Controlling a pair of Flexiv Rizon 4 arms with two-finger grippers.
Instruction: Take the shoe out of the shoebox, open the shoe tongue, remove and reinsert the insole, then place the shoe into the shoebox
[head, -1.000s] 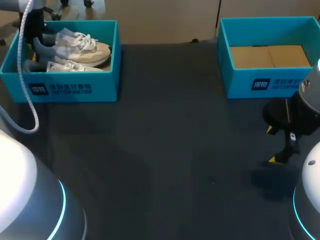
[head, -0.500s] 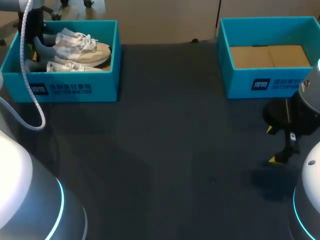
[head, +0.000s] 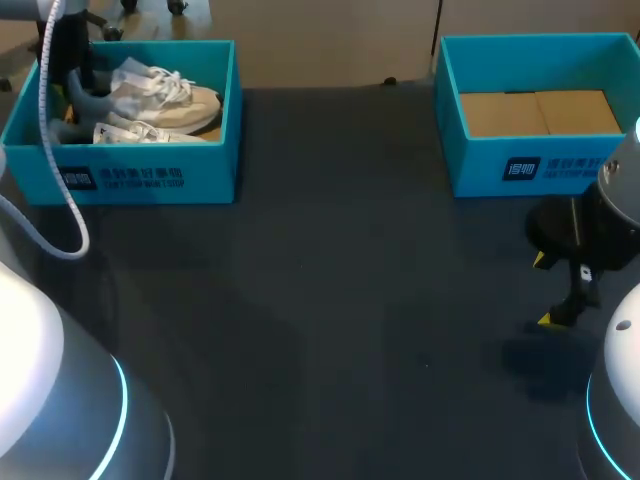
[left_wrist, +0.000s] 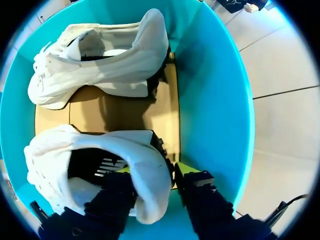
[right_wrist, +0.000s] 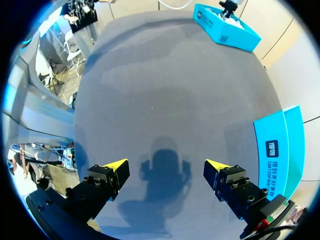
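Observation:
Two white shoes lie in the teal left shoebox (head: 150, 175): one (head: 165, 95) at the far side, one (head: 140, 133) at the near side. My left gripper (head: 75, 100) reaches down into that box's left end. In the left wrist view the left gripper (left_wrist: 152, 175) is open and straddles the heel of the nearer shoe (left_wrist: 100, 160), one finger inside the shoe and the other outside. The second shoe (left_wrist: 100, 60) lies ahead of it on the box's cardboard floor. My right gripper (head: 543, 290) hangs wide open over bare table at the right, holding nothing (right_wrist: 165, 167).
A second teal shoebox (head: 540, 165) stands at the back right, holding only a cardboard liner; it is just beside the right gripper (right_wrist: 277, 150). The dark table mat (head: 340, 300) stretches between the two boxes. A white cable (head: 60, 200) loops from the left arm.
The left gripper's fingers have spread apart at the shoe's heel, and the arm's cable has shifted slightly. The right arm has not moved.

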